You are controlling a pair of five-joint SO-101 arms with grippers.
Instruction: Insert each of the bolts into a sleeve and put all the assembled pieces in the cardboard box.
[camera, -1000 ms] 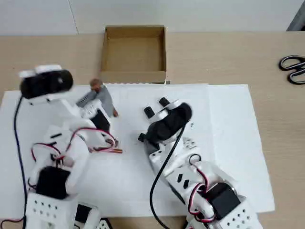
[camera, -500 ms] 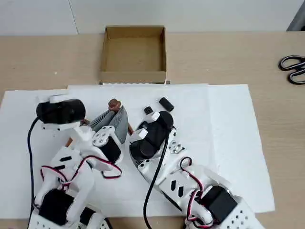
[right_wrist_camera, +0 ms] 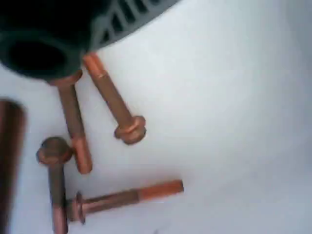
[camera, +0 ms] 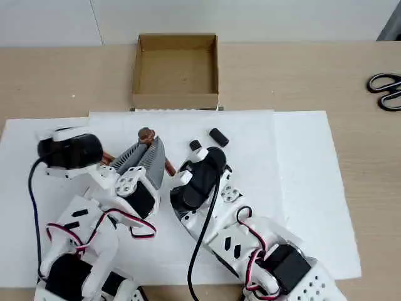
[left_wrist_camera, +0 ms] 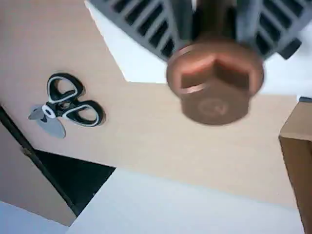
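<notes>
My left gripper [camera: 148,143] is shut on a copper bolt [camera: 146,134], head up, over the white sheet between both arms. The left wrist view has that bolt's hexagonal head [left_wrist_camera: 214,80] close up between the grey ribbed fingers [left_wrist_camera: 141,22]. My right arm [camera: 202,177] lies just right of it, and its wrist covers its gripper. In the right wrist view, the right gripper [right_wrist_camera: 44,46] holds a black sleeve [right_wrist_camera: 34,56] above several loose bolts [right_wrist_camera: 114,105]. Two black sleeves [camera: 218,136] [camera: 195,145] lie on the sheet. The cardboard box [camera: 175,97] stands open at the back.
Black-handled scissors [camera: 385,91] lie on the wooden table at the far right, and the left wrist view has the scissors [left_wrist_camera: 68,102] too. The white sheet [camera: 301,163] covers the near table. A box corner [left_wrist_camera: 297,146] edges the left wrist view.
My left arm has swung from the left towards the middle with the bolt. The right arm has drawn back and to the left, close beside it.
</notes>
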